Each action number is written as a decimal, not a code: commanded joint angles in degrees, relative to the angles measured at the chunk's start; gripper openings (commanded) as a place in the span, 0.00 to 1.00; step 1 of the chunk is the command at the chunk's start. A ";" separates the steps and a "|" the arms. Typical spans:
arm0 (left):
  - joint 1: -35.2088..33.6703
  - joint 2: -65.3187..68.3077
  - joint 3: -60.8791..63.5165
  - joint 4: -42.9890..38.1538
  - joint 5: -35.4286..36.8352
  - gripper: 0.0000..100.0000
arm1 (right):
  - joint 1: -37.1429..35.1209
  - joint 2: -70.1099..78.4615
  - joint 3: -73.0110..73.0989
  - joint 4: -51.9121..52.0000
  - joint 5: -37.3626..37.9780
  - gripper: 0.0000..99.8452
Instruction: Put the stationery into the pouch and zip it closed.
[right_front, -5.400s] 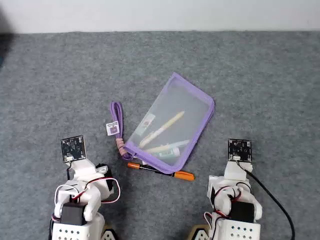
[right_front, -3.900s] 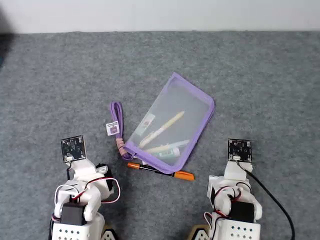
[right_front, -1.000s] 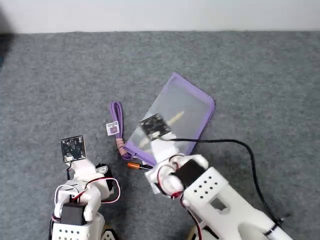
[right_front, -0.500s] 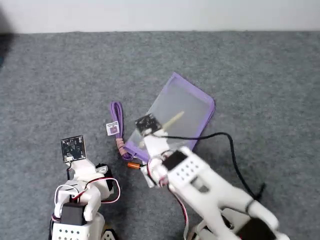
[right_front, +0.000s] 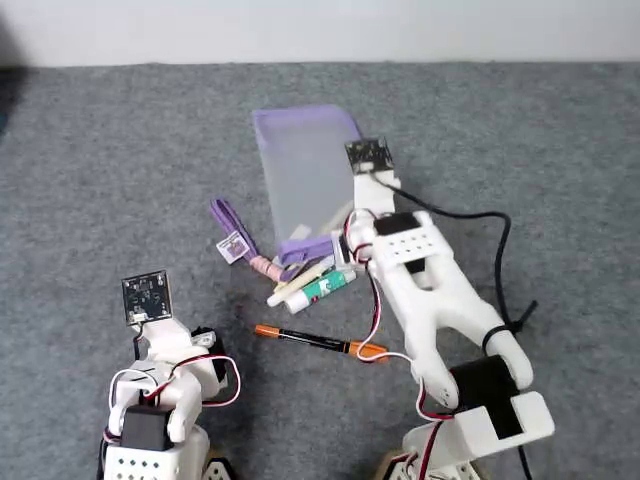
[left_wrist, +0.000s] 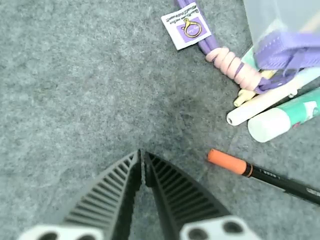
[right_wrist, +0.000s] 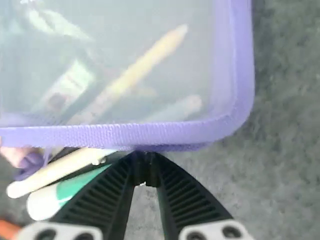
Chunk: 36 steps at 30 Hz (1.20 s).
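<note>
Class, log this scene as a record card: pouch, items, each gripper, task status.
pouch: translucent, purple-edged, mouth open
poking from mouth: cream pen, green-and-white tube
loose: orange-tipped pen, lying on the mat
left gripper: shut, over bare mat
right gripper: shut, apparently pinching the pouch's purple edge
task status: unfinished, nothing zipped

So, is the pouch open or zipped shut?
Open. A cream pencil and a green glue stick poke out of the pouch mouth; the orange pen lies outside it.
</note>
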 joint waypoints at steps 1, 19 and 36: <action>-0.26 -0.62 -0.66 0.26 0.53 0.01 | -2.24 -1.63 -6.68 8.04 0.62 0.01; -0.26 -0.62 -0.66 0.26 0.53 0.01 | -21.05 10.33 -26.64 24.48 1.85 0.10; -0.26 -0.62 -0.66 0.26 0.53 0.01 | -22.46 36.88 -59.78 35.21 8.97 0.15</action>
